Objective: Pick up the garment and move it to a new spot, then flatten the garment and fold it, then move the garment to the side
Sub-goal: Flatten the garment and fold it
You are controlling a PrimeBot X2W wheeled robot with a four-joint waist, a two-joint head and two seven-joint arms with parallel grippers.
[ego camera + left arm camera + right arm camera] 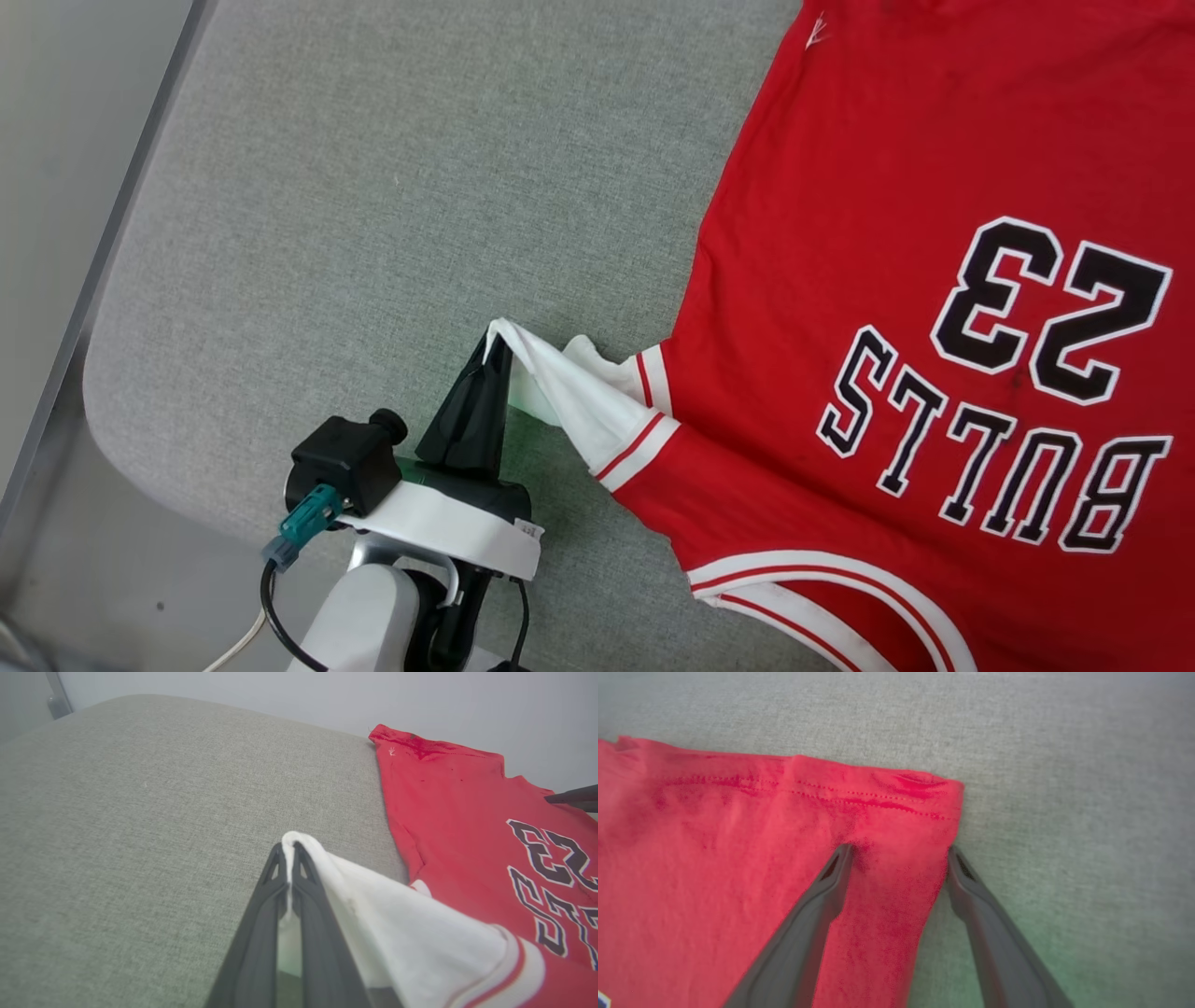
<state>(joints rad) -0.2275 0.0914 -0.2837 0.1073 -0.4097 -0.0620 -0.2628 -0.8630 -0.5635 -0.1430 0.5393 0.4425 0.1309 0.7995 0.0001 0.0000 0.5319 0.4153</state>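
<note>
You are pinching the white sleeve [583, 397] of the garment [887, 187] tight in your left gripper [495, 350], lifting it off the grey cushion [373, 233] while the red body is lying flat, print up. Your right gripper [899, 851] is standing wide, straddling the hem corner [943, 798]. If you are pulling hard, the thin sleeve is risking slipping free or dragging wrinkles in. Nothing is sitting in a container; the shirt is resting directly on the cushion.
</note>
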